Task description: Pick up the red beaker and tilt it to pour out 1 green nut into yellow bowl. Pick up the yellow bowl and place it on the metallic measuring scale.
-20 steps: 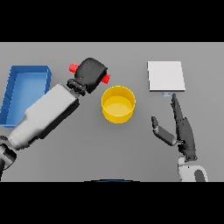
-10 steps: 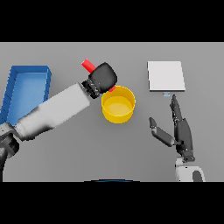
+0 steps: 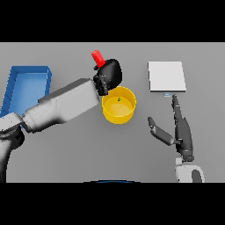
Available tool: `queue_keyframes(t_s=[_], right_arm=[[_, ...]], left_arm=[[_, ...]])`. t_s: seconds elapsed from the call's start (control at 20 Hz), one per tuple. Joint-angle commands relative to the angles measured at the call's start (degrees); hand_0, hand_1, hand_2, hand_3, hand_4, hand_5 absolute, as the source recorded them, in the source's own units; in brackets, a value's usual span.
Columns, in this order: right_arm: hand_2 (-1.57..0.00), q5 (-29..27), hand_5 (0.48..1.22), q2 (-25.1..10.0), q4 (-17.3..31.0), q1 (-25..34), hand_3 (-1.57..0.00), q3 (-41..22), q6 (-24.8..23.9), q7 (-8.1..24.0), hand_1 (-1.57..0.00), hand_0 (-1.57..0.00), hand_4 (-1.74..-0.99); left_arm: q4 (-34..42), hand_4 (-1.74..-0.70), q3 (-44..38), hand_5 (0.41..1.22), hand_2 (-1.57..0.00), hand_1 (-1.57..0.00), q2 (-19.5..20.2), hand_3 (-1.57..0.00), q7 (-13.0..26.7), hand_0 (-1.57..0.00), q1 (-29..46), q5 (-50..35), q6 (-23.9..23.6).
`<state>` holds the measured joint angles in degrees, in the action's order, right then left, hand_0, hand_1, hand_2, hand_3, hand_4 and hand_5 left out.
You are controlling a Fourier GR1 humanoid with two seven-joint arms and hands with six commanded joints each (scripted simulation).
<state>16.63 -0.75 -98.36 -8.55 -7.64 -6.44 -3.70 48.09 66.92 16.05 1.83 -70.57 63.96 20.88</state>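
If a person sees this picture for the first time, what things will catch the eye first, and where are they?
First comes the left hand at the centre, curled round the red beaker just above the far rim of the yellow bowl; a small green nut lies inside the bowl. Next, the right hand rests open at the lower right, below the metallic scale. A blue bin stands at the left edge.

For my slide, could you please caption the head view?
Left hand tilts the red beaker above the yellow bowl, one green nut inside; right hand idle.
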Motion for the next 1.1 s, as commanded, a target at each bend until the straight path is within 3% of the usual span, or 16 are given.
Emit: queue_keyframes(t_s=[0.0, 0.35, 0.45, 0.55, 0.6, 0.65, 0.75, 0.9, 1.05], right_arm=[[0.0, -0.35, 0.583, -0.03, -0.52, -0.17, 0.0, 0.07, 0.13, -0.56, 0.0, 0.0, -1.225], [0.0, 1.23, 0.594, -0.23, -0.36, -0.99, 0.0, -0.74, -0.19, -1.74, 0.0, 0.0, -1.21], [0.0, 1.26, 0.592, -0.46, -0.46, -0.24, 0.0, -0.32, -0.42, -0.62, 0.0, 0.0, -1.206], [0.0, 0.92, 0.592, 0.07, -0.08, -0.88, 0.0, -0.54, -0.47, -2.45, 0.0, 0.0, -1.209], [0.0, 1.11, 0.592, 0.22, -0.06, -0.31, 0.0, -0.58, -0.66, -1.86, 0.0, 0.0, -1.203], [0.0, 1.49, 0.592, 0.35, 0.07, -0.13, 0.0, -0.76, -0.86, -1.6, 0.0, 0.0, -1.201], [0.0, 0.56, 0.596, 0.18, 0.42, 0.9, 0.0, -0.14, -0.57, -1.11, 0.0, 0.0, -1.186], [0.0, -1.34, 0.593, 0.48, 0.56, 0.17, 0.0, -0.15, 0.77, -2.18, 0.0, 0.0, -1.182], [0.0, -2.51, 0.596, 0.31, 0.87, 0.75, 0.0, 0.35, 1.29, -3.12, 0.0, 0.0, -1.2]], left_arm=[[0.0, -1.73, 0.95, 1.221, -1.57, -1.57, 0.15, -1.57, -0.95, -1.57, -0.57, 0.46, -0.28], [-0.75, -1.73, 7.3, 1.221, -1.57, -1.57, 0.78, -1.57, -4.73, -1.57, -4.76, 3.56, -1.61], [-1.6, -1.73, 7.04, 1.221, -1.57, -1.57, 0.66, -1.57, -5.96, -1.57, -7.26, 2.94, -1.28], [-2.7, -1.73, 5.38, 1.221, -1.57, -1.57, 1.91, -1.57, -6.94, -1.57, -10.12, 1.57, -2.19], [-3.56, -1.73, 4.35, 1.221, -1.57, -1.57, 3.09, -1.49, -7.58, -1.57, -11.62, 0.79, -2.96], [-4.12, -1.68, 3.19, 1.221, -1.4, -1.57, 3.9, -1.51, -6.95, -1.57, -13.31, 0.21, -3.22], [-5.58, -1.7, 0.4, 1.221, -1.46, -1.57, 5.96, -1.04, -7.71, -1.57, -16.46, -2.05, -4.22], [-11.38, -1.71, -4.5, 1.221, -1.51, -1.57, 7.14, -1.3, -5.8, -1.57, -20.67, -5.96, -5.03], [-16.86, -1.72, -12.59, 1.221, -1.54, -1.57, 9.41, -1.38, -1.96, -1.57, -21.46, -13.75, -5.16]])
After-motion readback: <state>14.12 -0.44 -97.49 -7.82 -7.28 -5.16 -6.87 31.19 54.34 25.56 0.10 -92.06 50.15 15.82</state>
